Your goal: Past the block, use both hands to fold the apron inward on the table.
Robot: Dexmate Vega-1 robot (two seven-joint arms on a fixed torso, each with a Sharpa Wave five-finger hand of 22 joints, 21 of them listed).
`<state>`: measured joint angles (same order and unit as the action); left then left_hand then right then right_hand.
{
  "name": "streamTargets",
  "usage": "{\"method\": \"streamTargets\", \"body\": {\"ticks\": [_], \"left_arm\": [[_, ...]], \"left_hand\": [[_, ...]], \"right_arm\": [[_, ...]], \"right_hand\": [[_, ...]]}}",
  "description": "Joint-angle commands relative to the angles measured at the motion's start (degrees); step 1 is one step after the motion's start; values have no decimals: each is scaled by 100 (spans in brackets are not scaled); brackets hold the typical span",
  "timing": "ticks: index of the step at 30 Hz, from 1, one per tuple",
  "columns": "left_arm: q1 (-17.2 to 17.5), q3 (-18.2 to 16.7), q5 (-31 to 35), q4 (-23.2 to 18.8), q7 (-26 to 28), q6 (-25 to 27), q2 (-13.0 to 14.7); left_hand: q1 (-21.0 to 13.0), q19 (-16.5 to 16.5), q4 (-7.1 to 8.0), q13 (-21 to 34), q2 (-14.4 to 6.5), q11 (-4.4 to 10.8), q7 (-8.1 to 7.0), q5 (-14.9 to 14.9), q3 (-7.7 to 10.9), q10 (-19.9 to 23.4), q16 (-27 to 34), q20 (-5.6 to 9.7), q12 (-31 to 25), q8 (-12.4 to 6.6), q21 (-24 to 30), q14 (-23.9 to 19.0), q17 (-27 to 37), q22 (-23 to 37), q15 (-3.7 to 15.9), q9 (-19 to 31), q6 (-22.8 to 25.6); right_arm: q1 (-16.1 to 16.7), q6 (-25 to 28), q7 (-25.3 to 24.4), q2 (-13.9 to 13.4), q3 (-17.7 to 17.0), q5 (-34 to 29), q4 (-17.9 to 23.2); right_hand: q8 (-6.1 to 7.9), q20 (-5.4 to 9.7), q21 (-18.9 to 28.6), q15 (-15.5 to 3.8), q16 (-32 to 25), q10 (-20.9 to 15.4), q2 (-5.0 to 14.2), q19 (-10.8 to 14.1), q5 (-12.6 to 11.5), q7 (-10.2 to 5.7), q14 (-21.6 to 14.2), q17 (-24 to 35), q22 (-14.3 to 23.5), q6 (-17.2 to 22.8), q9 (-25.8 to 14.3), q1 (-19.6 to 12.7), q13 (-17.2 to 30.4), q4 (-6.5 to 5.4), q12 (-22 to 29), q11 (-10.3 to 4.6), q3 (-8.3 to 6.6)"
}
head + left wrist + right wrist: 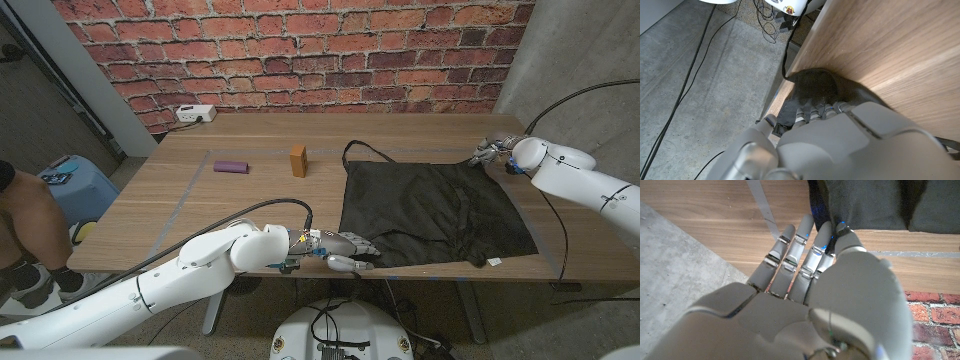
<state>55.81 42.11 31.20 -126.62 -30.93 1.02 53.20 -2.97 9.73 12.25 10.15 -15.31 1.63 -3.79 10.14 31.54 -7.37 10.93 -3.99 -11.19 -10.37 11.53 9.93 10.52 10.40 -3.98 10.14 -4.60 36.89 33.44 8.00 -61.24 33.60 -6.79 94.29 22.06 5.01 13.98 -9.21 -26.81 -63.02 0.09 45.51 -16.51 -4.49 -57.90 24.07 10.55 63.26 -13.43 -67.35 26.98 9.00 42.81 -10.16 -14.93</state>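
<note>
Brick wall is seen behind a wooden desk (180, 215). On the desk's right half a dark apron (430, 212) is spread nearly flat, long axis running approx 9-to-3 o'clock, a strap looped off its far-left corner. A small brown block (298, 160) stands at approx 10 o'clock from the apron, apart from it; a purple bar (231, 166) lies further out at 9.

Left hand (335, 250) is placed at the apron's near-left corner, at the desk's front edge; its fingers (812, 106) are laid on or under the cloth there, but whether cloth is actually pinched cannot be told. Right hand (492, 151) is set at the far-right corner; in the wrist view its fingers (826, 236) reach to the cloth edge, thumb close against them, grip not confirmed.

So opposite corners are covered, w/ the cloth lying between the two hands. An inward fold would prob. need each corner brought toward the apron's middle.
</note>
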Motion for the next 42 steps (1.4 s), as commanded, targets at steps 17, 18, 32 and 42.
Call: {"method": "streamTargets", "body": {"ticks": [17,18,32,42], "left_arm": [[-109,4,-150,103,-15,-157,5],[-114,6,-152,107,-17,-165,4],[-163,17,-199,152,-33,-208,-25],[-201,25,-263,209,-52,-270,-31]], "left_hand": [[404,777,-22,2,354,7,-14,-4,58,-4,1,32,2,-2,48,309,8,11,-14,5,7],[404,779,-22,2,354,8,-14,-4,59,-1,1,34,1,-2,48,309,8,11,-11,5,8],[403,774,-22,2,352,6,-14,-3,75,-4,2,36,2,-3,48,308,8,10,-13,6,9],[402,773,-23,2,351,1,-18,-4,87,-3,3,37,2,-1,47,308,8,9,-12,6,4]], "right_arm": [[95,571,128,-231,-127,176,989],[113,579,124,-250,-151,203,1027],[206,680,131,-451,-303,367,1460],[360,719,128,-597,-422,523,1838]], "right_hand": [[41,337,60,-459,45,-77,34,55,35,64,-182,141,33,18,-24,-189,56,-10,43,32,93],[40,334,61,-459,47,-77,35,57,36,69,-184,145,33,15,-24,-193,59,-10,44,46,96],[35,311,75,-459,90,-78,47,68,47,92,-231,218,34,13,-24,-265,60,-21,33,65,148],[19,297,84,-459,129,-66,96,65,75,104,-257,283,37,-7,-26,-324,74,-35,28,96,179]]}}
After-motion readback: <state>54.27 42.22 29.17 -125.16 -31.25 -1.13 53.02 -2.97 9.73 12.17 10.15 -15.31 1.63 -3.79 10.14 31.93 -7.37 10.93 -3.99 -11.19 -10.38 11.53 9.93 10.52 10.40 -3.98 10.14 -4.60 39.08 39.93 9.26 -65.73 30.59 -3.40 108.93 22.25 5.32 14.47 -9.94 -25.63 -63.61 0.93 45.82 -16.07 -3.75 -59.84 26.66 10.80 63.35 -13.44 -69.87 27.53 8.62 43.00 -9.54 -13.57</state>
